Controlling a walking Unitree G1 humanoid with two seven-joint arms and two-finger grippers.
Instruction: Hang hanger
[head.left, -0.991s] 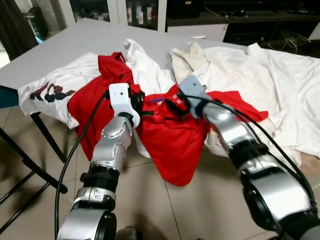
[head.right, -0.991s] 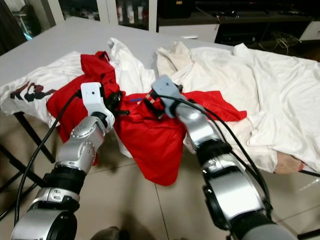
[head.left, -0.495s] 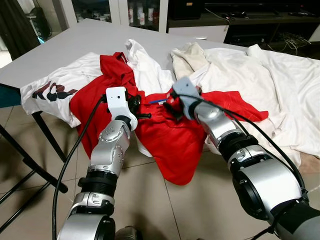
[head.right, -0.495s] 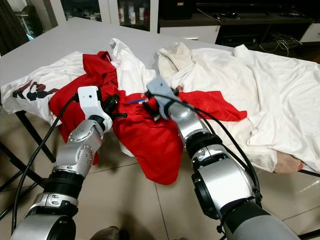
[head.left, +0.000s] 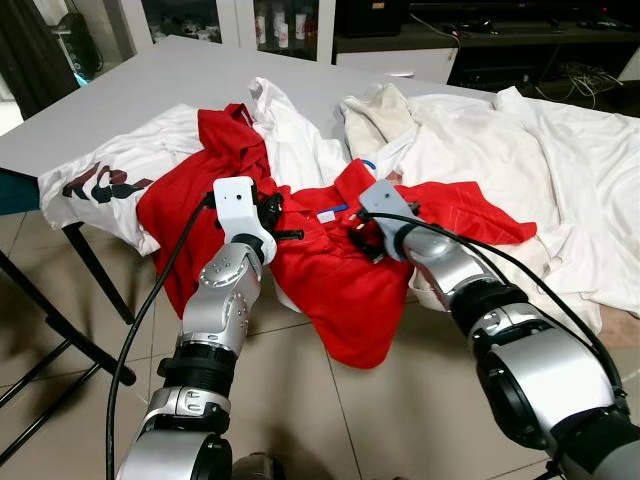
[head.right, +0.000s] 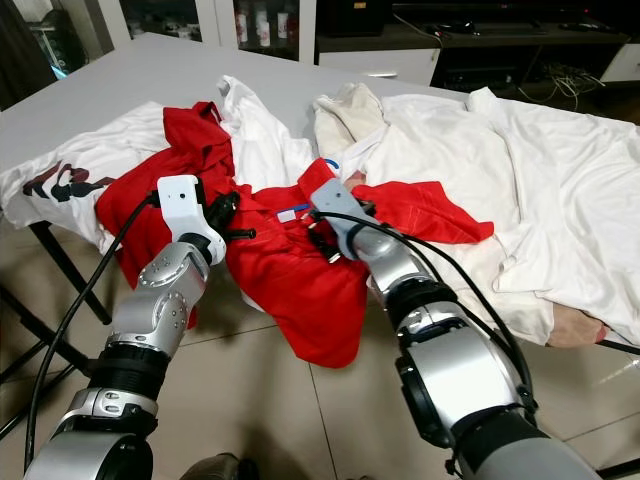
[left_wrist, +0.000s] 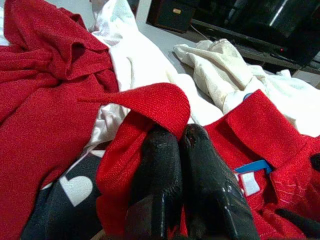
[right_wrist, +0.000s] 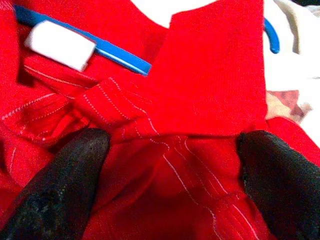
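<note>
Right tool (right_wrist: 165, 165) now lower — blue hanger (right_wrist: 100, 47) just beyond (in red shirt (head.left: 345, 290))

Polo shirt (head.left: 340, 290) overhangs table (head.left: 150, 90) edge, hanger (right_wrist: 107, 50) inside its collar

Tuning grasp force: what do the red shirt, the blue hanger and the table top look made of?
Red shirt: soft knit fabric, matte; ribbed collar weave and pale stitch lines show in the wrist views. Blue hanger: looks like smooth, slightly glossy plastic; mostly hidden inside the collar, so not certain. Table top: flat grey, matte, likely laminate or painted board.
</note>
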